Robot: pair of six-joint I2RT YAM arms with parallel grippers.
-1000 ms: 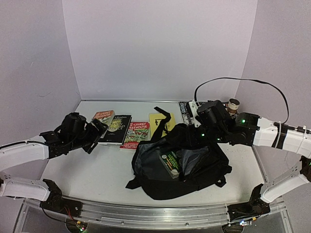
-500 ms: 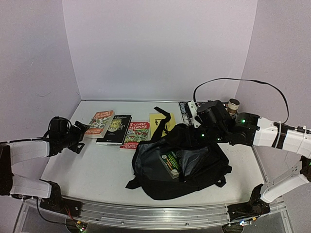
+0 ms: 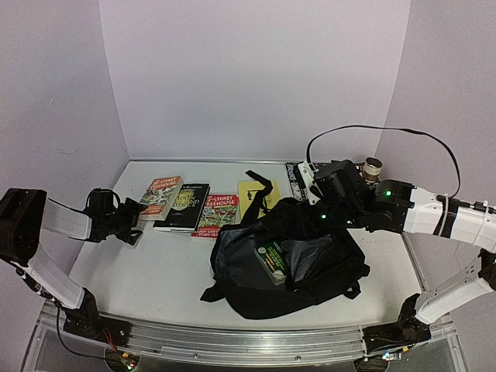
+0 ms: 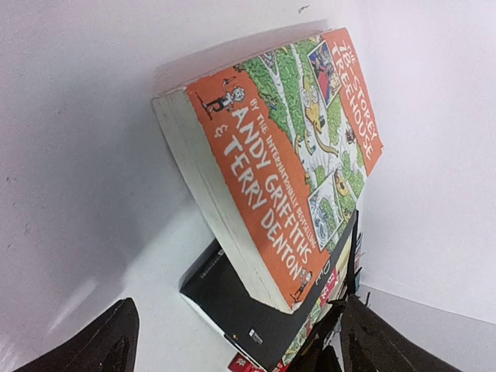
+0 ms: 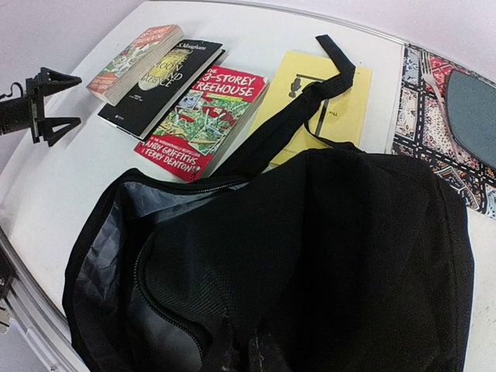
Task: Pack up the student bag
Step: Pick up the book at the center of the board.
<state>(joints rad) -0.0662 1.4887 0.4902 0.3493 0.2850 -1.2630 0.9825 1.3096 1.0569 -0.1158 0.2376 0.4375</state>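
Observation:
The student bag (image 3: 291, 267), black and soft, lies unzipped at centre right, and a green book (image 3: 272, 262) shows inside its mouth. My right gripper (image 5: 242, 350) is shut on the bag's (image 5: 333, 248) top fabric and holds the opening up. My left gripper (image 3: 128, 226) sits low on the table, open, pointing at the near edge of an orange book (image 4: 291, 147). That book leans on a black book (image 4: 236, 298). The left gripper's fingers (image 4: 97, 341) stand wide apart, short of both books and touching neither.
Books lie in a row behind the bag: orange (image 3: 160, 194), black (image 3: 184, 205), red (image 3: 217, 214) and yellow (image 3: 256, 194). The bag's strap (image 5: 310, 108) crosses the yellow book. A patterned mat (image 5: 438, 116) lies at the back right. Walls close in left, back and right.
My left arm has swung back to the left and dropped low, so its gripper now faces the orange book's edge from table height. The right arm and the bag have not moved.

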